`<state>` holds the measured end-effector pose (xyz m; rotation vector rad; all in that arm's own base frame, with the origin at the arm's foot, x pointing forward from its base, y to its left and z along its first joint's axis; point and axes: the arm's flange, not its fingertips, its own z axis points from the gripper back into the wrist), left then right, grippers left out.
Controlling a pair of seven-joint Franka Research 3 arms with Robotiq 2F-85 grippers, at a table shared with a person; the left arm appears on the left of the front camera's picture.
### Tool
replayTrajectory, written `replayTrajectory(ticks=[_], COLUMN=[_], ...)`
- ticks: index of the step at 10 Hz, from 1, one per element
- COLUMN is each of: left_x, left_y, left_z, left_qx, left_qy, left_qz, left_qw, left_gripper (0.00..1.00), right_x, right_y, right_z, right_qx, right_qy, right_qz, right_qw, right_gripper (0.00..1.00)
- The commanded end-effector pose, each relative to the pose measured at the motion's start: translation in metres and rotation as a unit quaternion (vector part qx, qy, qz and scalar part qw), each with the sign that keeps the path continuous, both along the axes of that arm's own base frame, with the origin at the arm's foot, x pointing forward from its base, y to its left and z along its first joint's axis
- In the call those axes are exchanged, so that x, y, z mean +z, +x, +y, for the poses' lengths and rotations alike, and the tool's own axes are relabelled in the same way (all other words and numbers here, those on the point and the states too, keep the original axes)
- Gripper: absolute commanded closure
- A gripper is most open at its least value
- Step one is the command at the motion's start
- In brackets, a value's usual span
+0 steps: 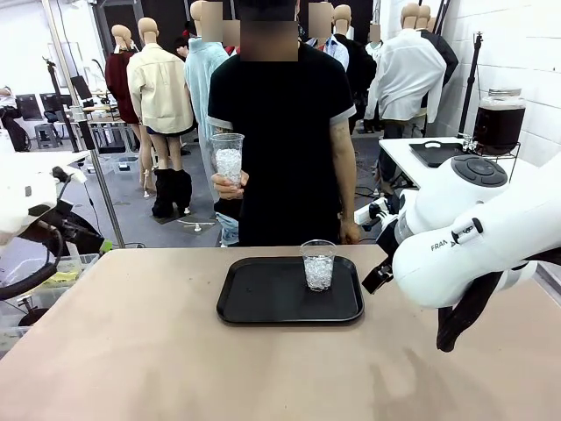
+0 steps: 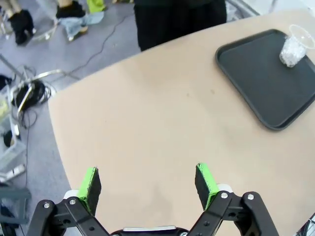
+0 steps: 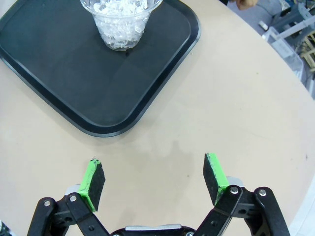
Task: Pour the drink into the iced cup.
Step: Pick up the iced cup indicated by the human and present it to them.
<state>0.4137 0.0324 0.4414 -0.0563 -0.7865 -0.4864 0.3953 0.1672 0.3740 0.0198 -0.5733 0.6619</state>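
Note:
A clear iced cup stands on the right half of a black tray at the table's middle. Across the table, a person's hand holds a second ice-filled cup at chest height. The drink is dark liquid in a lidded glass jar at the back right. My right gripper hangs open over bare table just off a corner of the tray, with the iced cup ahead of it. My left gripper is open above the tabletop, far from the tray and cup.
The jar stands on a white side table behind my right arm. A clear bin sits off the table's left edge. Cables lie on the floor beyond the table's rounded edge.

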Motion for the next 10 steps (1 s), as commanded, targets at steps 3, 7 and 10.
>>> replayTrajectory(ticks=[3, 7, 10], left_x=[0.017, 0.005, 0.005], left_y=[-0.02, -0.002, -0.002], left_z=[-0.006, 0.005, 0.005], left_qx=[-0.007, 0.008, 0.008], left_qy=[-0.002, -0.002, -0.002], left_qz=[0.035, 0.025, 0.025], left_qw=[0.999, 1.0, 1.0], left_gripper=[0.0, 0.0, 0.0], right_x=[-0.001, -0.001, -0.001], right_y=[-0.001, -0.001, -0.001], right_z=[0.0, 0.0, 0.0], right_qx=[0.0, 0.0, 0.0], right_qy=[0.0, 0.0, 0.0], right_qz=[0.001, 0.001, 0.001], right_qw=[1.0, 1.0, 1.0], right_gripper=[0.0, 0.0, 0.0])
